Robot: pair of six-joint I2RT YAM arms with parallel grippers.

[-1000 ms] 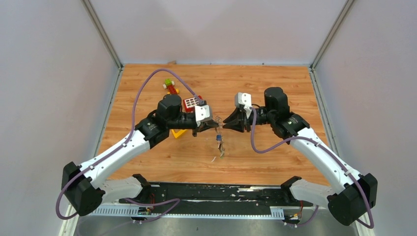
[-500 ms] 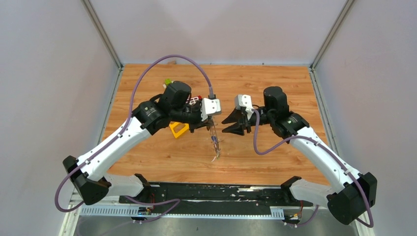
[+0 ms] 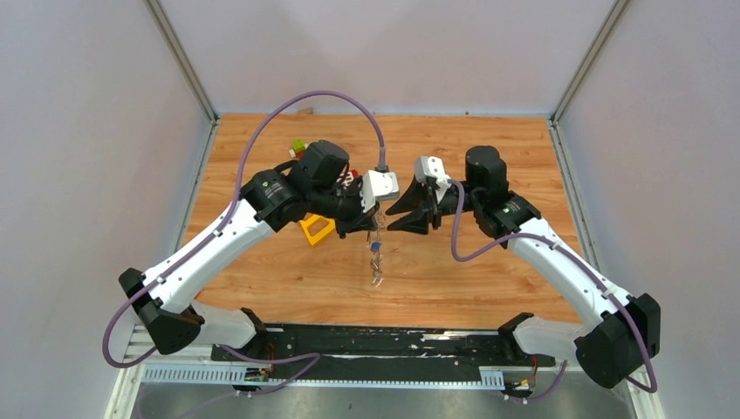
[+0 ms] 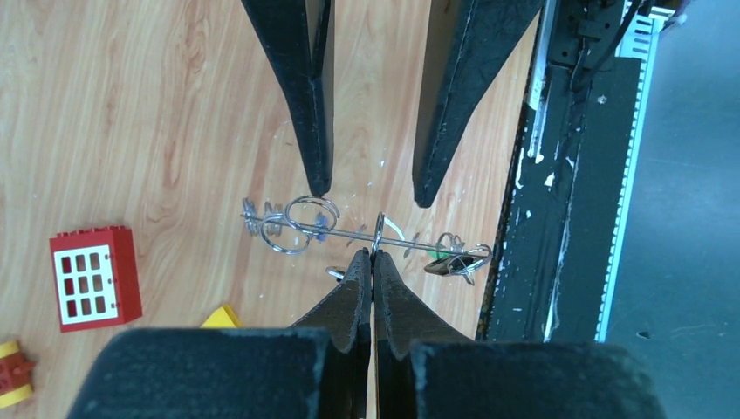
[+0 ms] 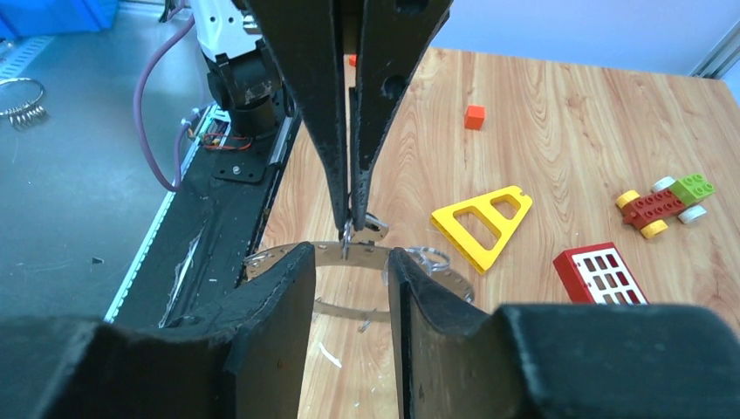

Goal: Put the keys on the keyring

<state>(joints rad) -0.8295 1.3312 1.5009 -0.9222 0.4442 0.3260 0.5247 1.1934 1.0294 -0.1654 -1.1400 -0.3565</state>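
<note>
"Jaws first: how did the left gripper (image 4: 373, 260) stand?"

"Pressed together on the rim of the keyring (image 5: 332, 248), which hung down from its tips."

"And the right gripper (image 4: 370, 192)?"

"Its jaws were apart, tips facing the left ones, just short of the keyring. I could not tell whether they touched it."

"What did the keyring look like?"

"A thin flat grey band, seen edge-on from the left wrist as a thin line crossing in front of the closed tips. From the right wrist it was a wide arc showing in the gap between the open fingers."

"And the keys (image 3: 375, 248)?"

"Small silver things on little wire loops along the band, on both sides of the left tips; one had a blue head. They dangled below both grippers."
</note>
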